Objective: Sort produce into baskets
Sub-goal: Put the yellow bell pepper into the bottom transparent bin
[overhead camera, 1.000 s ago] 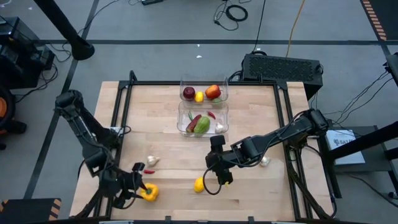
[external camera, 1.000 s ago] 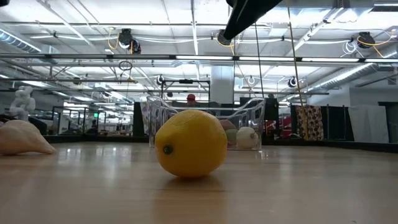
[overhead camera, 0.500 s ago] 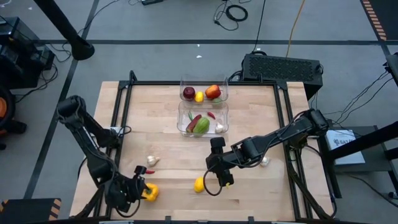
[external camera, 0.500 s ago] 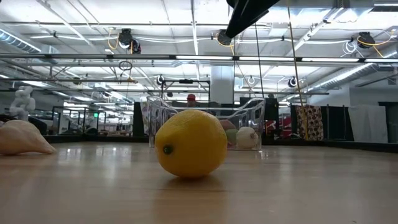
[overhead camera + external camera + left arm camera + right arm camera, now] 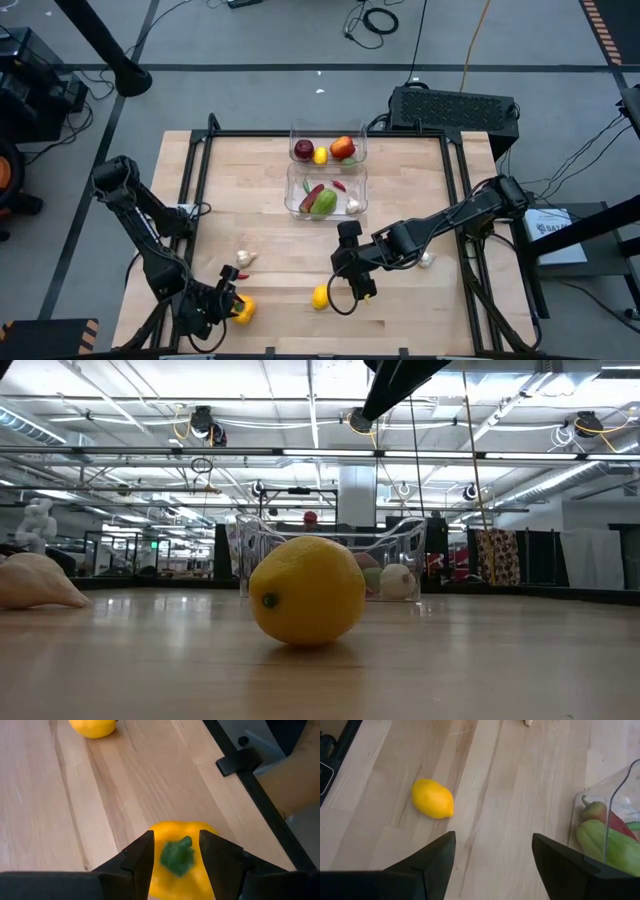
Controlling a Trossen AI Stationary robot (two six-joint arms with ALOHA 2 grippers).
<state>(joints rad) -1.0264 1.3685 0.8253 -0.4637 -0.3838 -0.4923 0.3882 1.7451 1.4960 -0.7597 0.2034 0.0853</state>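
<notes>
A yellow pepper (image 5: 176, 870) with a green stem lies near the table's near left corner, stem toward my left gripper. My left gripper (image 5: 176, 840) is low over it, open, one finger on each side of the stem; in the high view it (image 5: 220, 303) covers part of the pepper (image 5: 243, 311). A lemon (image 5: 320, 297) lies on the wood near the middle front. My right gripper (image 5: 353, 284) hangs open just right of and above it, holding nothing. Two clear baskets (image 5: 327, 143) (image 5: 297, 190) at the far middle hold apples, a lemon, peppers and a garlic bulb. My left gripper comes at the pepper slanting down from the table's left, its fingers (image 5: 142, 860) beside the stem end (image 5: 175, 856). Whether they touch the pepper I cannot tell. The pepper rests on the table.
A garlic bulb (image 5: 244, 259) and a small red chilli (image 5: 236, 274) lie just beyond the pepper. Another garlic bulb (image 5: 427, 259) lies by the right arm. A black rail (image 5: 200, 170) frames the table, and a black box (image 5: 455, 108) stands beyond the far right corner.
My left gripper has come down onto the yellow pepper and slightly toward the near edge, rolling a little at the wrist, with its finger gap unchanged. The pepper has stayed where it lay.
</notes>
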